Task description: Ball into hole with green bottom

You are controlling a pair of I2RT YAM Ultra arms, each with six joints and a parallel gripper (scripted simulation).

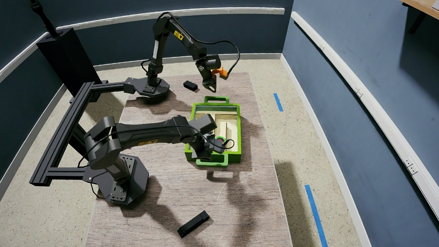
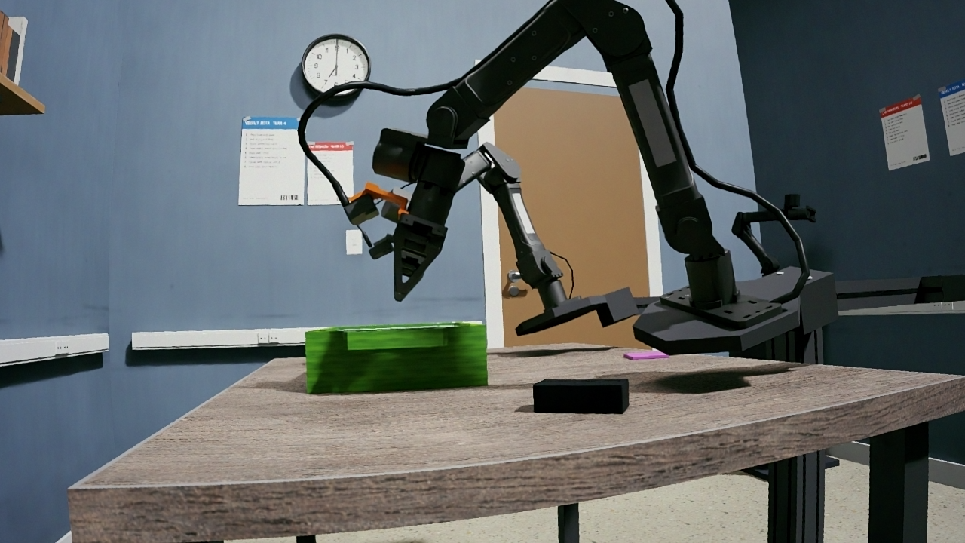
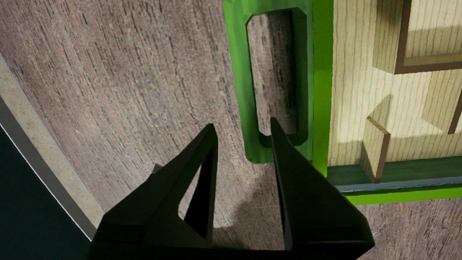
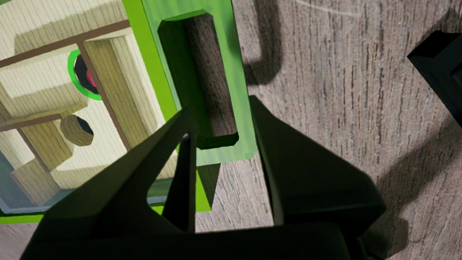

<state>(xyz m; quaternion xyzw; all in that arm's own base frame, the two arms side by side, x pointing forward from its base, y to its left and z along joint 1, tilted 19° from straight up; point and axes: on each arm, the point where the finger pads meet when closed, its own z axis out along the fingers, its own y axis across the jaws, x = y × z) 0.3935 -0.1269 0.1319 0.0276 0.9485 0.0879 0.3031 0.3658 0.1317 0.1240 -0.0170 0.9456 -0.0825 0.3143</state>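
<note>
The green maze board lies flat on the table, with wooden walls inside. A red ball sits in the green-ringed hole near the board's near end. My left gripper is open and empty, raised well above the far handle; it also shows in the exterior view. My right gripper is open and empty, hovering just above the end of the near handle. In the top view its wrist covers the fingers.
A plain hole lies close to the green-ringed one. A black block lies beside the left arm's base. A black bar lies near the table's front edge. A flat pink piece lies by the arm bases.
</note>
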